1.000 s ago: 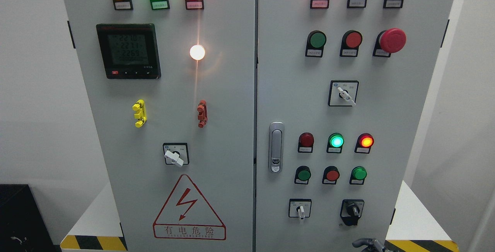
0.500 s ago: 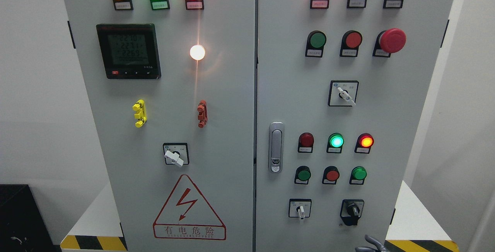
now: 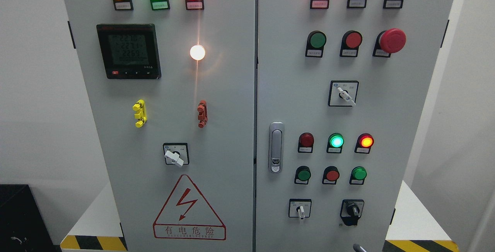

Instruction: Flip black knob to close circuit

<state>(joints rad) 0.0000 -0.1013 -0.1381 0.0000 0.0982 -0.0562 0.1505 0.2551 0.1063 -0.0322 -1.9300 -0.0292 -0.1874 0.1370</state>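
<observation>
Black knob [image 3: 352, 208] untouched; hand [image 3: 359, 248] tip just below, grip state unclear.

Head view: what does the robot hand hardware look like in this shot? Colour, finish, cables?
Almost nothing shows. Only a small sliver of one robot hand pokes up at the bottom edge, below the black knob. It looks like a slim, rounded, grey metallic finger-like tip with a lighter highlight. No cables, markings or arm links are visible, and the other arm is out of frame.

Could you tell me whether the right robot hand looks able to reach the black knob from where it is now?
Probably yes: only a fingertip of the right robot hand shows at the bottom edge, just below the black knob, with bare cabinet door between.
</observation>
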